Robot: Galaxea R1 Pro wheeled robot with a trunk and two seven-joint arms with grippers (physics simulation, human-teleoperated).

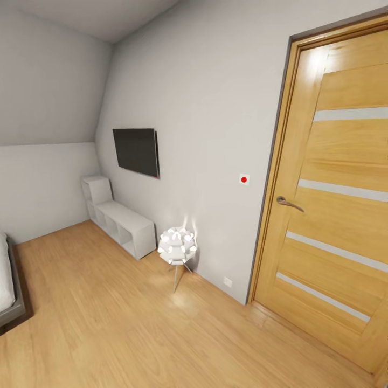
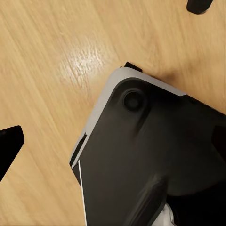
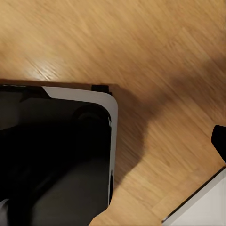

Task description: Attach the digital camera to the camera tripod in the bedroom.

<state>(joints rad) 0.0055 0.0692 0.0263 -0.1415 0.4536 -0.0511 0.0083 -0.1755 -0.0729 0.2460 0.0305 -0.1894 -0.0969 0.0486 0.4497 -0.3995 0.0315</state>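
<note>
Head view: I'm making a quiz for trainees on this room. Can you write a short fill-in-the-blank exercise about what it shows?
1. The flat black screen is mounted on the ____.
2. The white ball-cluster lamp stands on the floor between the low white shelf unit and the wooden ____.
3. The small wall plate left of the door handle carries a ____ dot.

Missing words: wall; door; red

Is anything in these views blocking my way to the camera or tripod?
These views can't settle that: I see a door, wall TV, white shelf unit and ball-cluster lamp on open wood floor, no obstacle.
</note>
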